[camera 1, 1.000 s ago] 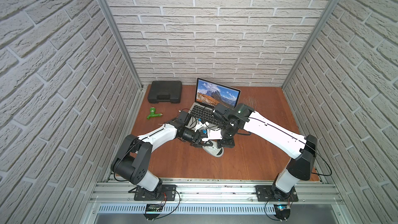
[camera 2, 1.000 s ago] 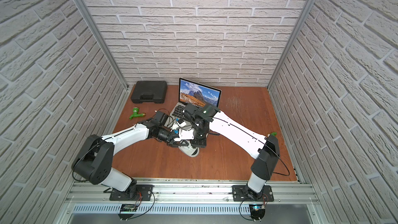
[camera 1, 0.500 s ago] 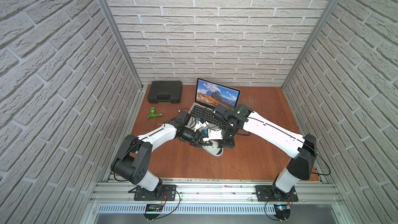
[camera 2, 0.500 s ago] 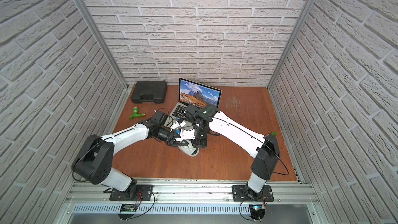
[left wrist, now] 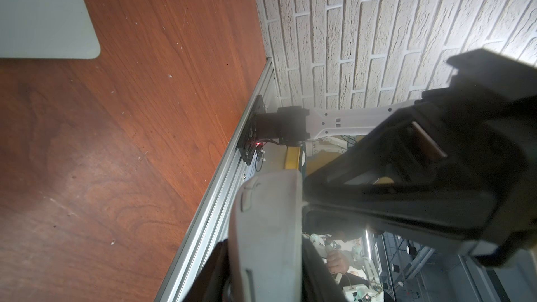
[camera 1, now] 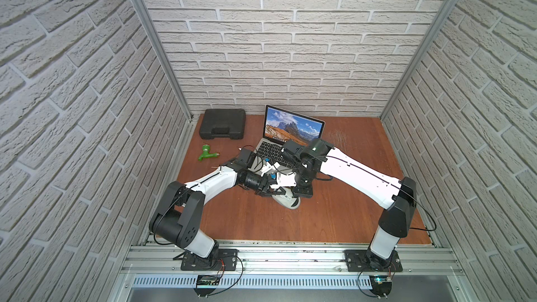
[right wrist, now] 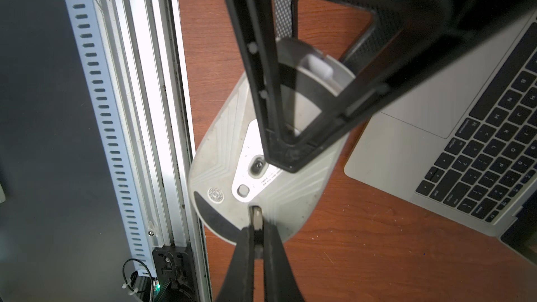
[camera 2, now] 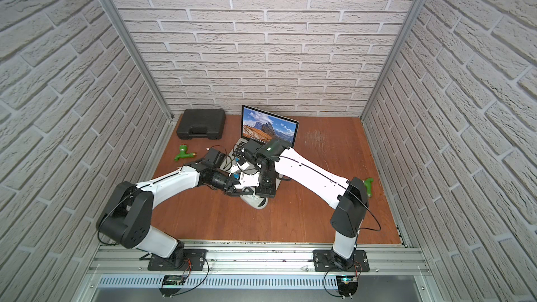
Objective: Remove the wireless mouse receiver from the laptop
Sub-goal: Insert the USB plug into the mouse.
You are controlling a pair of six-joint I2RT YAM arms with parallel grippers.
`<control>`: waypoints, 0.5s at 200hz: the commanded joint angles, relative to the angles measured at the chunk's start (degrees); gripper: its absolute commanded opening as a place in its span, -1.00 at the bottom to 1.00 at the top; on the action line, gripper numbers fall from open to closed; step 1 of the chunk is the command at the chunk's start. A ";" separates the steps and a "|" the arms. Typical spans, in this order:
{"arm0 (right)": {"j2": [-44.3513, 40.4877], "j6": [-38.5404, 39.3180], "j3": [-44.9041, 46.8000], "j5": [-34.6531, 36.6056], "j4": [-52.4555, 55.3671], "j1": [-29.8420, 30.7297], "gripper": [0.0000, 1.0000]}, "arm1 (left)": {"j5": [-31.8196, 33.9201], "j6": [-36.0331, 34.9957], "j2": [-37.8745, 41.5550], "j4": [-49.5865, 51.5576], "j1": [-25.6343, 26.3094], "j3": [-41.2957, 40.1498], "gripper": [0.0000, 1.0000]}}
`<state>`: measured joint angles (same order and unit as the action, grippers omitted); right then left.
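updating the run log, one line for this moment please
left gripper: grips upturned mouse | right gripper: shut on receiver at mouse underside | laptop: open

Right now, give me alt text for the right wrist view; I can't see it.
The right jaws are shut on the wireless mouse receiver, its tip at the underside of an upturned grey-white mouse gripped by the left jaws. The laptop, open, lies beside it on the wooden table.
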<state>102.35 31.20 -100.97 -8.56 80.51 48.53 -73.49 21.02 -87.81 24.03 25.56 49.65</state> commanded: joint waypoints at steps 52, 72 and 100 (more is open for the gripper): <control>4.45 -2.46 -5.34 3.90 3.99 2.50 -0.95 | -3.26 -1.12 0.16 -1.19 -0.25 1.66 -1.00; 5.04 -2.22 -6.03 3.75 3.76 2.96 -0.95 | -3.22 -0.98 -0.08 -1.42 -0.27 1.69 -1.00; 4.95 -1.84 -6.54 2.64 3.21 3.11 -0.95 | -3.21 -0.98 -0.29 -1.46 -0.32 1.92 -1.00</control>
<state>106.89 30.15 -106.48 -5.43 84.79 51.00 -72.86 21.02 -87.94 24.01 25.43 49.65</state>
